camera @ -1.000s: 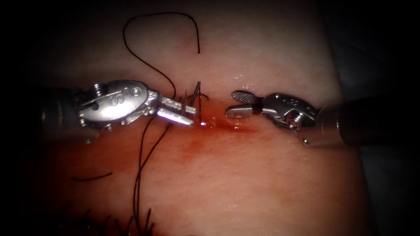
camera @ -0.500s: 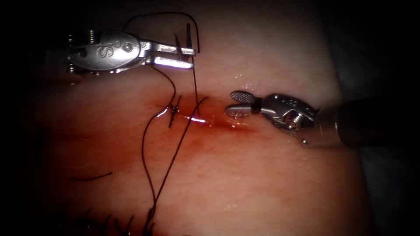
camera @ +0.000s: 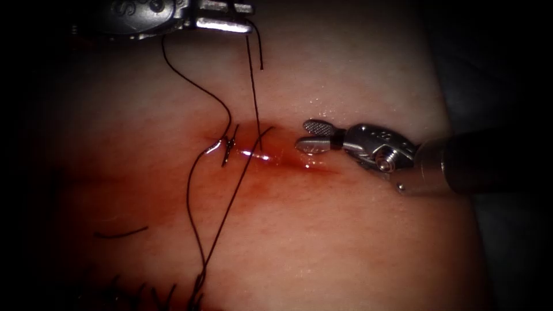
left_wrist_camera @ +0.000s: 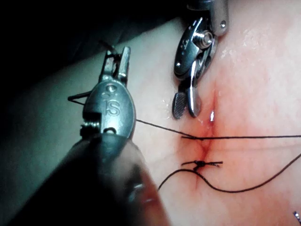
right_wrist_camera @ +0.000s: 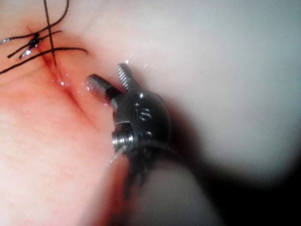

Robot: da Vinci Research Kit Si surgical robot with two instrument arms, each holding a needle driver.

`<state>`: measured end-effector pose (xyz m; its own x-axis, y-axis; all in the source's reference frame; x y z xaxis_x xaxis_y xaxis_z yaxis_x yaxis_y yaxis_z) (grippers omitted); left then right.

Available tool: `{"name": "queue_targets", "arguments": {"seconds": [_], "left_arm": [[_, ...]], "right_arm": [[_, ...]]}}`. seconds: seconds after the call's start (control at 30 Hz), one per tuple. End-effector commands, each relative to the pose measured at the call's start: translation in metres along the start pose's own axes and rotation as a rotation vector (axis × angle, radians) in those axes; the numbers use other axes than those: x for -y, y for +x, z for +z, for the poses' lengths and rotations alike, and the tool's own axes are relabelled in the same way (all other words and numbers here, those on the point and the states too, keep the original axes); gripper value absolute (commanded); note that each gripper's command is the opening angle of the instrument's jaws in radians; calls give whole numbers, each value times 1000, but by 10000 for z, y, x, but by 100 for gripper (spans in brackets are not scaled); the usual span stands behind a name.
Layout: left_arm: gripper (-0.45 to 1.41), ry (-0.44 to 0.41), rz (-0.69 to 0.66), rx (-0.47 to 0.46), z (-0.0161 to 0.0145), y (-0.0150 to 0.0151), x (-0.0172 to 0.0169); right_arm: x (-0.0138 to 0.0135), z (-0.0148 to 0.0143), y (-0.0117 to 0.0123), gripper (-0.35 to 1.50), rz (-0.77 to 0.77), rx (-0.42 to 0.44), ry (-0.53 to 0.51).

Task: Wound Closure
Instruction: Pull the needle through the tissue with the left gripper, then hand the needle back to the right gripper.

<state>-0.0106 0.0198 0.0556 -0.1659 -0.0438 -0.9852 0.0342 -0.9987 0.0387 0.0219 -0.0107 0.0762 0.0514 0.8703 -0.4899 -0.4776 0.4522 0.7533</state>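
My left tool (camera: pixel 222 16) is high above the cut (camera: pixel 276 158), its jaws shut on the needle, which is out of the tissue; how far along its curve they grip is hidden. From it, taut thread (camera: pixel 252 92) runs down into the cut. In the left wrist view the left tool (left_wrist_camera: pixel 115 59) is lifted off the tissue, and the thread (left_wrist_camera: pixel 160 128) leads to the wound. A tied knot (camera: pixel 229 144) sits at the cut's left end. My right tool (camera: pixel 308 135) rests at the cut's right end, jaws open and holding nothing, as the right wrist view (right_wrist_camera: pixel 110 80) confirms.
Red fluid (camera: pixel 288 164) pools along the cut. A loose thread end (camera: pixel 261 57) hangs near the left tool. A cut piece of thread (camera: pixel 121 233) lies at the lower left. Older stitches (camera: pixel 173 294) line the bottom edge.
The left tool has risen from the cut to the top of the endoscope view with the needle, pulling thread through. The right tool has stayed put.
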Motion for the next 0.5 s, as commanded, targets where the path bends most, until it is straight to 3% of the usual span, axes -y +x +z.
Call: {"name": "queue_targets", "arguments": {"seconds": [0.03, 0.3, 0.47, 0.5], "left_arm": [[-45, 0, 6, -3, 8, -7, 0], [-45, -23, 62, 12, 27, -36, -63], [-45, -31, 88, 29, 32, -55, -99], [-45, -34, 100, 37, 33, -60, -111]], "right_arm": [[1, 8, -4, 19, 4, 0, 3], [3, 5, 2, 47, 47, -14, 7], [9, 0, 12, 74, 128, -28, 19], [12, -4, 20, 91, 149, -24, 20]]}}
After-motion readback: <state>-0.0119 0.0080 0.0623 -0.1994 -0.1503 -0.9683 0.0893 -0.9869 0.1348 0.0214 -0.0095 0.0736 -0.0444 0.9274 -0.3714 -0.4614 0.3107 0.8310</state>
